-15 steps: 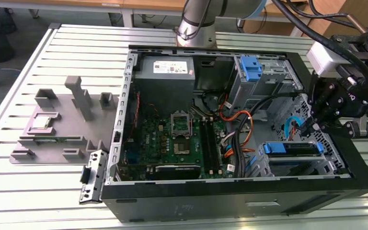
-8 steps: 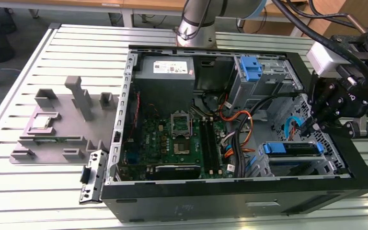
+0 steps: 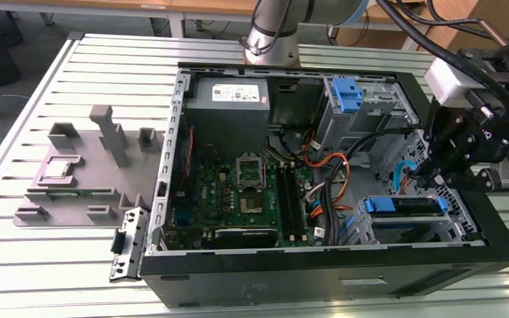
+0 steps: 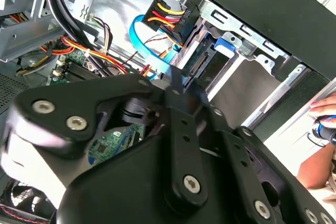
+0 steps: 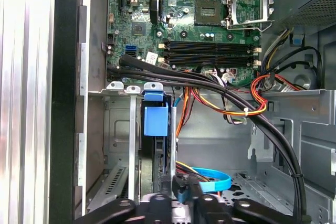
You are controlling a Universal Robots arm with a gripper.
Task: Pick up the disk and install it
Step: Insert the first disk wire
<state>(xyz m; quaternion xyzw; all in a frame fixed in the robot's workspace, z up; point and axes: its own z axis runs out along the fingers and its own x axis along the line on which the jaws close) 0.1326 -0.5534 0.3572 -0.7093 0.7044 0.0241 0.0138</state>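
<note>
Disk [image 5: 156, 121] seated on edge in corner bay [image 5: 116, 129] of case [image 3: 307, 271] — gripper [image 5: 181, 196] pinching blue data plug [image 5: 179, 183], likely aligning it with drive's rear connector.

The computer case [image 3: 325, 275] lies on the table [image 3: 24, 265], with a rack [image 3: 69, 192] beside it at the exterior view's left. Inside, the power supply [image 3: 228, 106] sits behind the motherboard [image 3: 236, 199]. Toward the exterior view's right, the disk [image 3: 400, 205] sits in the drive cage [image 3: 456, 222], the gripper [image 3: 431, 177] just above.
</note>
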